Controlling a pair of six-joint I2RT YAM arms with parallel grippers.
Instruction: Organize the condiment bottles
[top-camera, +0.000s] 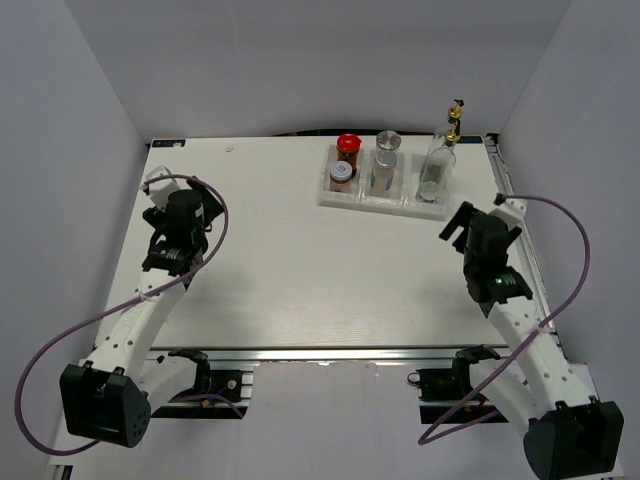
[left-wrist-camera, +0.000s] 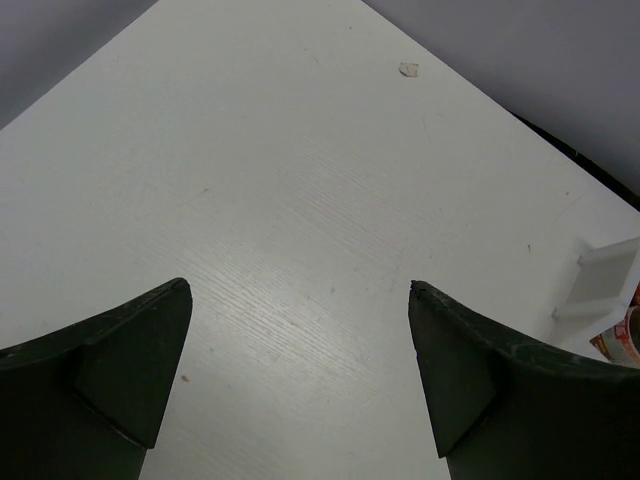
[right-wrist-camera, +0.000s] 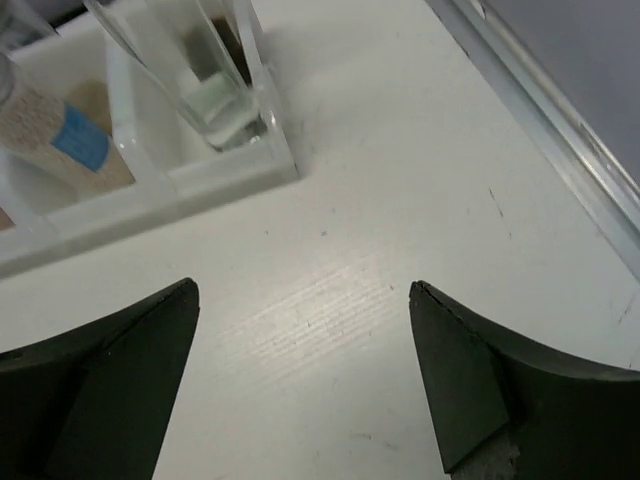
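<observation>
The condiment bottles stand in a white three-compartment tray (top-camera: 432, 211) at the back of the table. A dark red-capped jar (top-camera: 348, 148) and a short pale-lidded jar (top-camera: 341, 173) share the left compartment. The clear silver-capped bottle (top-camera: 386, 160) fills the middle one, and slim tall gold-capped bottles (top-camera: 440, 160) stand in the right one. My right gripper (top-camera: 478, 213) is open and empty just right of the tray. In its wrist view a tall bottle's base (right-wrist-camera: 215, 90) and the blue-labelled bottle (right-wrist-camera: 50, 130) lie ahead of the right gripper (right-wrist-camera: 303, 290). My left gripper (top-camera: 172, 195) (left-wrist-camera: 300, 290) hangs open over bare table at the far left.
A metal rail (right-wrist-camera: 560, 140) runs along the table's right edge close to my right gripper. The tray's left end (left-wrist-camera: 600, 290) shows at the right of the left wrist view. Grey walls enclose the table on three sides. A small scrap (left-wrist-camera: 408, 69) lies near the back edge.
</observation>
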